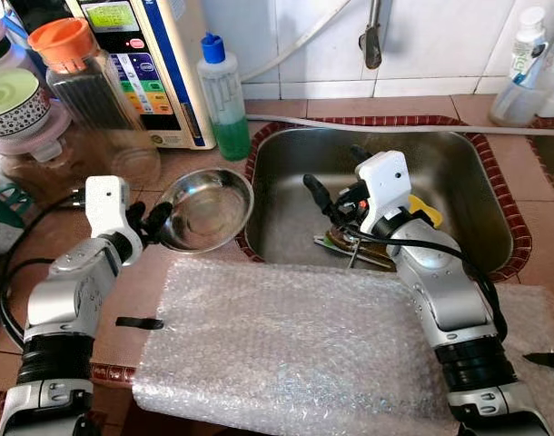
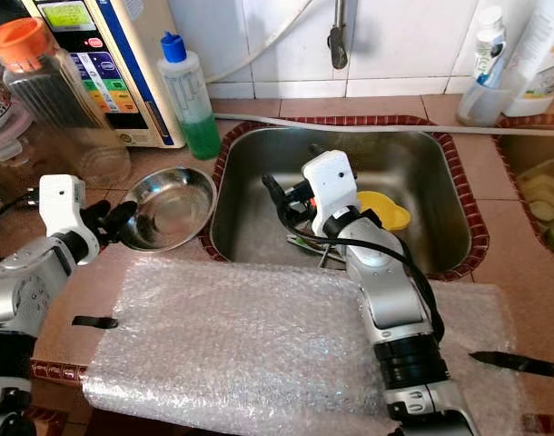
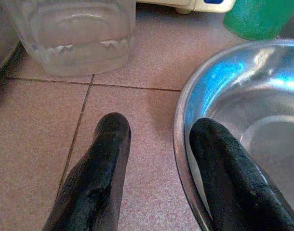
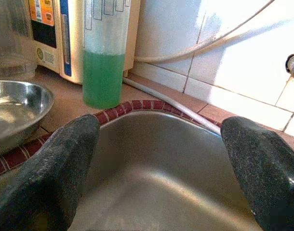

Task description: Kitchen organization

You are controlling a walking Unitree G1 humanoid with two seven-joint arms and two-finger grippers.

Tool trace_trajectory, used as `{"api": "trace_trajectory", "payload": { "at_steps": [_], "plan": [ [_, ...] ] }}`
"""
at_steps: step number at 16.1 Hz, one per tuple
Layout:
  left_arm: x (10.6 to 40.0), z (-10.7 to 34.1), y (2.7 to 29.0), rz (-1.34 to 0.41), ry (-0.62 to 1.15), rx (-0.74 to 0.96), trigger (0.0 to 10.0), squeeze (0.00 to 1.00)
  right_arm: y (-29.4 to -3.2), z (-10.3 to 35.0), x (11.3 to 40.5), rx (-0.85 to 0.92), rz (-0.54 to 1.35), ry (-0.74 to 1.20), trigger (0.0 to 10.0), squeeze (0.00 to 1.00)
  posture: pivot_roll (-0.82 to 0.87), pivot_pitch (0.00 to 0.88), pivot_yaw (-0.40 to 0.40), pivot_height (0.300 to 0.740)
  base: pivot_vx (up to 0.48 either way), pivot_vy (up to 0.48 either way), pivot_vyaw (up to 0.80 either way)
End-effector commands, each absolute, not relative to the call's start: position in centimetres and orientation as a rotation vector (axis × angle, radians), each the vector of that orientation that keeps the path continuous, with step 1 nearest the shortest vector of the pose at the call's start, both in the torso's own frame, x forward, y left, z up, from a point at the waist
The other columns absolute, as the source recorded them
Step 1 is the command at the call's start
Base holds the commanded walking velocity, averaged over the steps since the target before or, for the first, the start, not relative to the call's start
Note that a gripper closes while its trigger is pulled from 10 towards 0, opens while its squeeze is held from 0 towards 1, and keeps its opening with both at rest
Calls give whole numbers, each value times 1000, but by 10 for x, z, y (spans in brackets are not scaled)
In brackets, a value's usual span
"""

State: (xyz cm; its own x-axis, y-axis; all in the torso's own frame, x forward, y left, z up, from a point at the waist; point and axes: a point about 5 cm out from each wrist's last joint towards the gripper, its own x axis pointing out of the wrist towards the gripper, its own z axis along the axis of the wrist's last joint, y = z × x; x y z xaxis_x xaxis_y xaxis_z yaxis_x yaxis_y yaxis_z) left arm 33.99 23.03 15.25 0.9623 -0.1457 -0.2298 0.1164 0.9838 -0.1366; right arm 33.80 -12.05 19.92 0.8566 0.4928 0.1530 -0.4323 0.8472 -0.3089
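Stainless steel, round and shallow, the bowl (image 1: 204, 209) sits on the tiled desk (image 1: 286, 107) just beside the sink's left rim; the left tool (image 3: 159, 159) straddles its near rim, one finger inside, one outside. Over the steel sink basin (image 1: 440, 182), the right tool (image 4: 161, 163) hovers with fingers spread, holding nothing.

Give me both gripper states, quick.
Left gripper: open, fingers straddling the rim of the steel bowl.
Right gripper: open, holding nothing, over the sink.
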Motion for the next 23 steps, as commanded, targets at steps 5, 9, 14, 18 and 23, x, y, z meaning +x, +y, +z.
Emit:
{"api": "trace_trajectory", "payload": {
  "at_steps": [5,9,14,18,23],
  "plan": [
    [332,151,236,-207,336,-135,9333,0,-119,201,340,-265,503,-241,10000,0,-200,172,147,740,0,0,0],
    [323,142,235,-284,416,-95,0,0,-120,203,343,-265,496,-246,10000,0,-196,161,151,740,0,0,0],
    [327,146,243,-257,420,-79,0,0,-119,204,344,-251,473,-260,10000,0,-211,148,174,740,0,0,0],
    [332,152,255,-190,376,-88,0,0,-113,203,344,-249,507,-259,10000,0,-211,148,155,740,0,0,0],
    [334,152,258,-167,365,-72,0,0,-98,203,330,-146,721,-234,10000,0,-215,140,146,740,0,0,0]
  ]
}}
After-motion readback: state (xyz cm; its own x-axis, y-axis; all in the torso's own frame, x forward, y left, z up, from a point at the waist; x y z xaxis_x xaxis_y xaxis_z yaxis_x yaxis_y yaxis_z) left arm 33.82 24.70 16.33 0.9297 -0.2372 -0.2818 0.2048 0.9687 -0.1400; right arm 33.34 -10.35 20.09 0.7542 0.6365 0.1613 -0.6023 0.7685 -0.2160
